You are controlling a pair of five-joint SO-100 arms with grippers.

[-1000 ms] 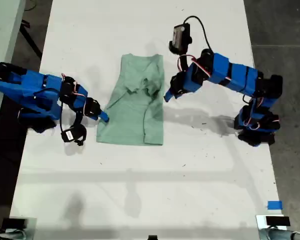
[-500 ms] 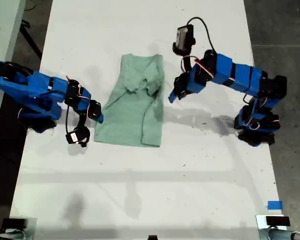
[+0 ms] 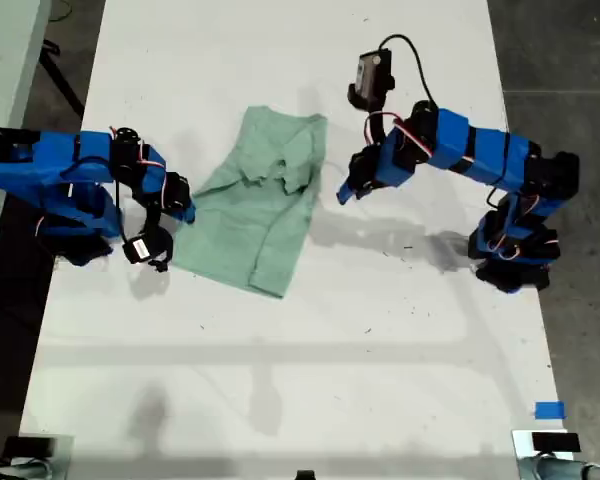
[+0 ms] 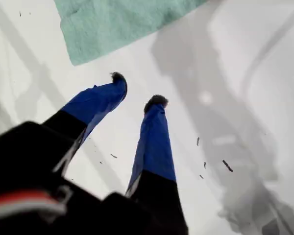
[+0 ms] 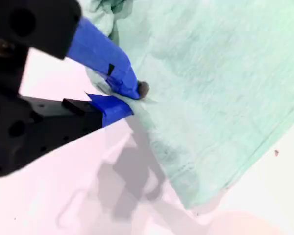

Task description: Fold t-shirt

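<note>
My second gripper [image 5: 125, 100], pinched on the t-shirt [image 3: 255, 205] edge, had dragged its hem toward seven o'clock, skewing the table-centre fold; my first gripper [image 4: 137, 95] hovered spread.

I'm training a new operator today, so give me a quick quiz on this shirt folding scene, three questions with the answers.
1. True or false: my first claw is closed on the t-shirt.
2. Which claw pinches the t-shirt's edge? A) the first, B) my second claw, C) neither.
3. Fill in: in the exterior view, my second claw is at the view's ____ edge of the t-shirt.

Key: 1. False; it is open over the bare table. 2. B. 3. Left.
</note>
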